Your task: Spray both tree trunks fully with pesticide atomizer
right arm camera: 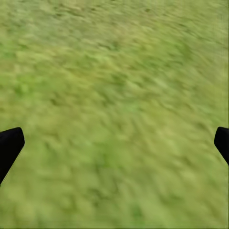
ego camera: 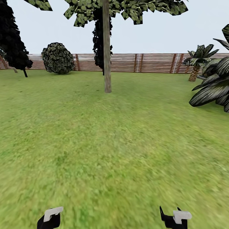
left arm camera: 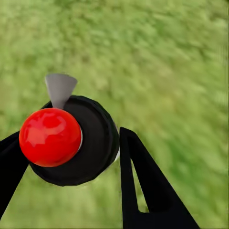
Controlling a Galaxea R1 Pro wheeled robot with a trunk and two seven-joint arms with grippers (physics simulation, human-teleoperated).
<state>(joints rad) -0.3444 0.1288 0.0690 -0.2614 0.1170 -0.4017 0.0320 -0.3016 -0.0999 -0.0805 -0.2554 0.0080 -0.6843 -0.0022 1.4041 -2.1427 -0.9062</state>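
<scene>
The left claw [left arm camera: 67, 157] is gripping the dark green-black pesticide atomizer with a red top [left arm camera: 71, 140] over the green lawn [ego camera: 114, 143]. The right claw [right arm camera: 114, 143] is hanging spread, holding nothing. Ahead, a pale grey-brown tree trunk [ego camera: 107, 47] is standing before the reddish-brown slatted fence [ego camera: 152, 62].

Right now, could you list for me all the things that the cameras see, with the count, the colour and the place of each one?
pesticide atomizer: one, black with red top, between the left gripper's fingers
tree trunk: one, pale grey-brown, straight ahead on the lawn
lawn: one, green, all around
fence: one, reddish-brown slats, along the far edge
round bush: one, dark green, far left by the fence
dark narrow trees: two, near-black, far left and behind the trunk
broad-leaved plants: a cluster, dark striped, at right
left gripper: one, black, shut on the atomizer
right gripper: one, black, open over grass
</scene>
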